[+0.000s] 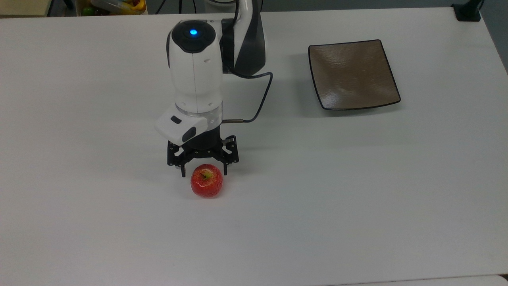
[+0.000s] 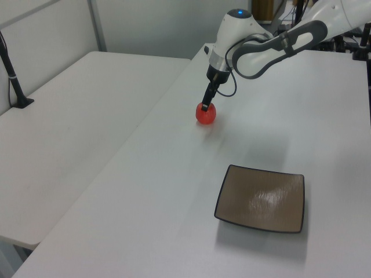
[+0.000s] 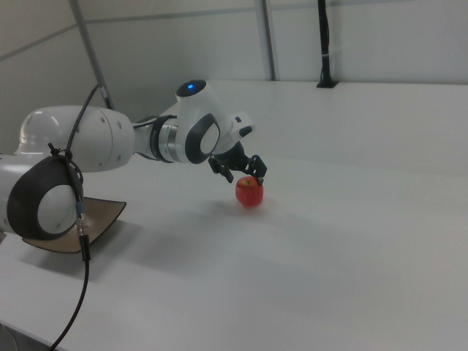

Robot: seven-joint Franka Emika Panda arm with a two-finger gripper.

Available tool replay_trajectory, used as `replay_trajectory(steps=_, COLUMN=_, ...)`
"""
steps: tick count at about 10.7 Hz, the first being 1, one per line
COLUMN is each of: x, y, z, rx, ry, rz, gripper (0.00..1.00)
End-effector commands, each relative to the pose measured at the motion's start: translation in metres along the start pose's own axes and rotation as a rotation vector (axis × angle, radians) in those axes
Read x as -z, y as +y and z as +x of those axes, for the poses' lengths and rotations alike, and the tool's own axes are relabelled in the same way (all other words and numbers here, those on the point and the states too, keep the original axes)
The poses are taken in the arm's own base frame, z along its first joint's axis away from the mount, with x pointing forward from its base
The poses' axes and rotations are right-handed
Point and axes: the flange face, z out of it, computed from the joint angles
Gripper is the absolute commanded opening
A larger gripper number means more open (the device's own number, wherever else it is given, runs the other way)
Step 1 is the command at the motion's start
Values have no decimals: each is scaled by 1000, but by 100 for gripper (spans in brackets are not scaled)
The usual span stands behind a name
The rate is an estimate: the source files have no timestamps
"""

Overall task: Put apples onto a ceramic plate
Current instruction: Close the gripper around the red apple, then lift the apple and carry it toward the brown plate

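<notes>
A small red apple (image 1: 206, 182) with a yellow-green patch at its stem rests on the white table (image 1: 357, 198), well toward the top view's left of the plate. My gripper (image 1: 204, 173) is open and points down just over the apple's far side, with one finger at each side of its top. The left view shows the gripper (image 2: 205, 105) right at the apple (image 2: 206, 114). In the right view the gripper (image 3: 246, 175) hovers at the top of the apple (image 3: 249, 192). The square brown plate (image 1: 353, 75) lies empty at the top view's upper right, and is also seen as plate (image 2: 261, 198) and plate (image 3: 102, 216).
A black cable (image 1: 262, 93) loops from the wrist. A black post base (image 1: 468, 12) stands at the far right corner and a bin of coloured items (image 1: 115, 6) beyond the far left edge. A second white table (image 2: 69, 116) adjoins in the left view.
</notes>
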Motion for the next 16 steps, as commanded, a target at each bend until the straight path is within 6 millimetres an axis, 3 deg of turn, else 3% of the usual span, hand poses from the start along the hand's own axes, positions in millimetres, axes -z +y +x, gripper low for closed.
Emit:
replay_trajectory(steps=1, x=-11, y=-8, z=5, rx=25, ry=39, rz=-22, gripper=100)
replay_trajectory(steps=6, x=-32, y=-10, z=-1, rx=92, ry=35, rz=-66, gripper=98)
replay_trajectory(steps=7, x=-34, y=-10, z=-2, rx=92, ry=34, rz=-66, gripper=85)
replay_trajectory(steps=9, x=-35, y=-11, z=-3, rx=112, ry=30, rz=-75, gripper=11)
replay_trajectory(steps=10, x=-35, y=-11, z=-3, rx=117, ry=30, rz=-78, gripper=0)
replay_trajectory(steps=12, x=-33, y=-9, z=-2, rx=117, ry=31, rz=-80, gripper=0)
replay_trajectory(steps=13, x=-23, y=-7, z=1, rx=110, ry=43, rz=-82, gripper=0)
replay_trajectory(steps=16, x=61, y=-1, z=11, rx=85, ry=82, rz=-87, gripper=0)
